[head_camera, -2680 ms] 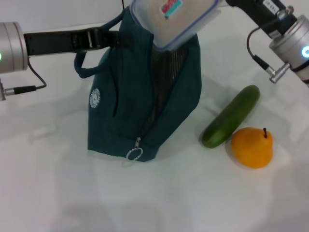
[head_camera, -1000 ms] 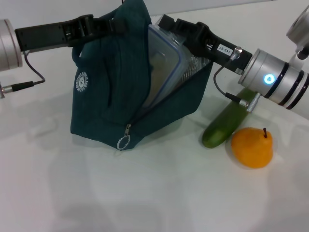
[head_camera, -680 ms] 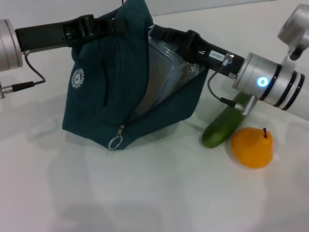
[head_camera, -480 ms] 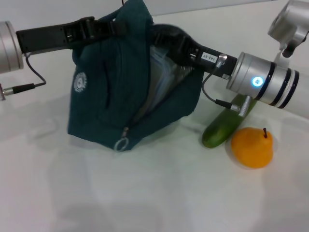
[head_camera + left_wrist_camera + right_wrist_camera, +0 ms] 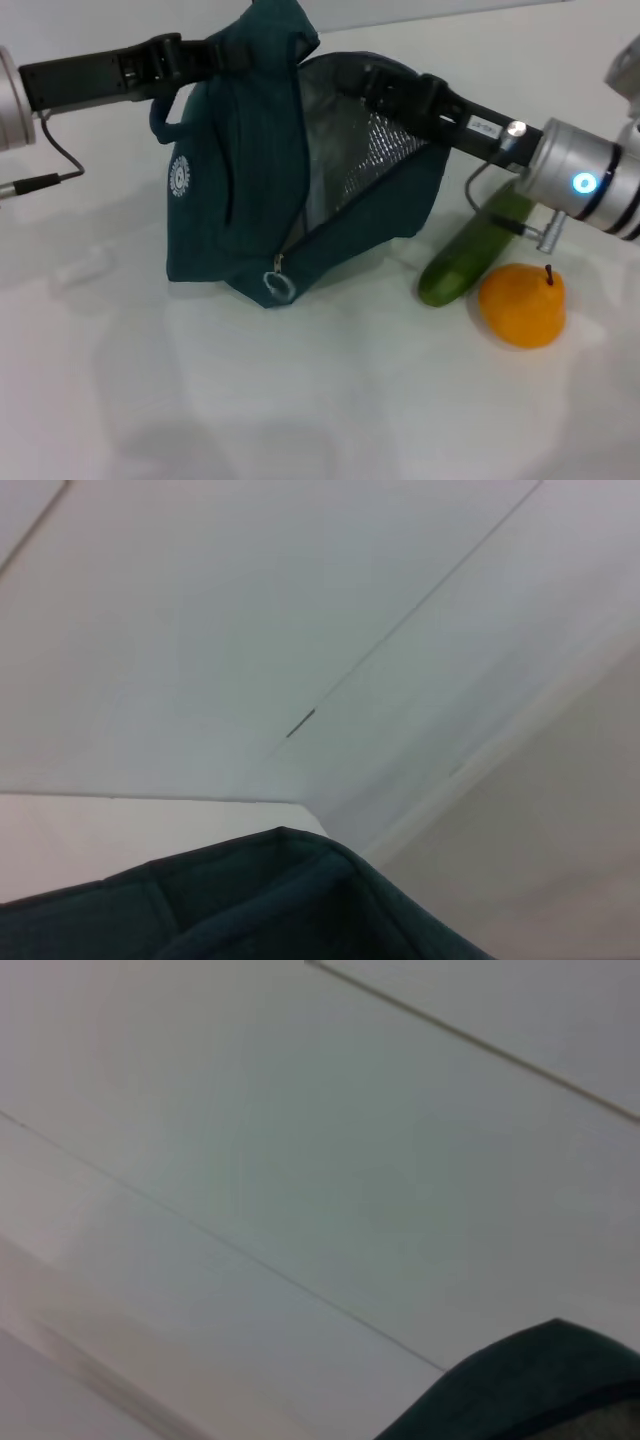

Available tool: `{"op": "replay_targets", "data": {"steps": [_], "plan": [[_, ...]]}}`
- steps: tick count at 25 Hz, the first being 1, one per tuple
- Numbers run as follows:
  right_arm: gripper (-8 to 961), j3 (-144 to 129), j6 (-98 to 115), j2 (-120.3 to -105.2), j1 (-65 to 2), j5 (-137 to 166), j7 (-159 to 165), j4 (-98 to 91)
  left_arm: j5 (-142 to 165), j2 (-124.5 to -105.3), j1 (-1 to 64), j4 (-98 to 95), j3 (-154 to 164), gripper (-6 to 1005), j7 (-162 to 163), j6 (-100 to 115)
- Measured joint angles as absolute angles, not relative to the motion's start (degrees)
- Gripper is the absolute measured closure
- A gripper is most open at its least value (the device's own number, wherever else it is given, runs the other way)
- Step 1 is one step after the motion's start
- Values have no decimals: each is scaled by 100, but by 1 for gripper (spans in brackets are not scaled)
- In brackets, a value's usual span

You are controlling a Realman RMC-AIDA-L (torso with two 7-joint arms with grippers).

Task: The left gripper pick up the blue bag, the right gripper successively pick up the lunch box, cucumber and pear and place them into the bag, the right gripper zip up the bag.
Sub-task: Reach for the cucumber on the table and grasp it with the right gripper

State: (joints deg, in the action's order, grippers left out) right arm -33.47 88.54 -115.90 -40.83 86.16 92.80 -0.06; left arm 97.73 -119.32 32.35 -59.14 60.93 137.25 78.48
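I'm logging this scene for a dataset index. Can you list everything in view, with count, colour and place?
Bag: one, dark teal-blue with silver lining, centre-left of the table, held up at its top, mouth open.
Cucumber: one, dark green, on the table right of the bag.
Pear: one, orange-yellow with dark stem, beside the cucumber's near end.
Table: one, white, under everything.
Lunch box: not visible now.
Left gripper: black, gripping the bag's top.
Right gripper: black, at the rim of the bag's mouth; silver wrist above the cucumber.
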Motion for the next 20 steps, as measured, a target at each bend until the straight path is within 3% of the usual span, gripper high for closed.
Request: {"op": "replay_targets", "data": {"steps": [5, 13, 20], "plan": [[710, -3386, 9034, -11574, -3835, 8613, 9441, -249, 9773, -11927, 3233, -5914, 6042, 930, 13715, 7856], [704, -3358, 10214, -11564, -3351, 8555, 9249, -1049, 9773, -11926, 3208, -5813, 6019, 930, 13624, 7858], [699, -3373, 11151, -11374, -2764, 8527, 8749, -2049, 9774, -11920, 3146, -5772, 5994, 930, 13558, 7858]]}}
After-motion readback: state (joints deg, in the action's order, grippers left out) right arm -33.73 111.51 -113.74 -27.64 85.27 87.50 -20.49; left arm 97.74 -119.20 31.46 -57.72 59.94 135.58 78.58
